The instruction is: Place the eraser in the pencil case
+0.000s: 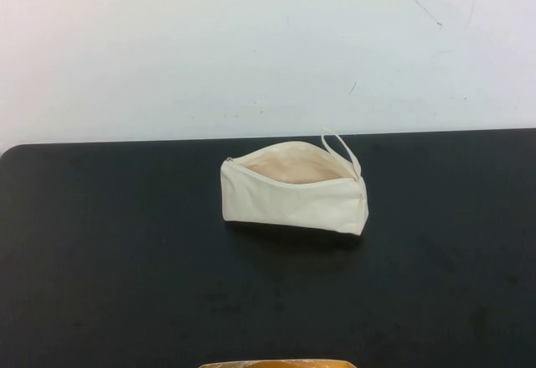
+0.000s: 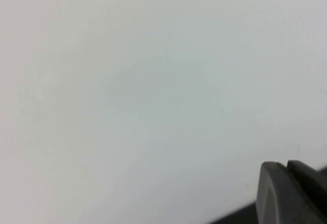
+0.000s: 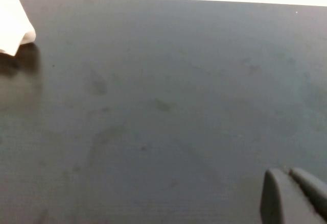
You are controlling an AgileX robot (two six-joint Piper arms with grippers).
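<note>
The cream-white pencil case [image 1: 293, 192] lies in the middle of the black table [image 1: 109, 251]. Its zip is open, the peach lining shows, and the loop strap [image 1: 342, 150] is at its right end. A corner of the pencil case also shows in the right wrist view [image 3: 13, 30]. The eraser is not in view. My left gripper [image 2: 286, 165] is shut and empty, facing the white wall. My right gripper [image 3: 287, 172] is shut and empty above bare table, well away from the case. Neither gripper shows in the high view.
A yellowish-tan edge of something [image 1: 276, 363] shows at the bottom border of the high view; I cannot tell what it is. A white wall [image 1: 268, 41] stands behind the table's far edge.
</note>
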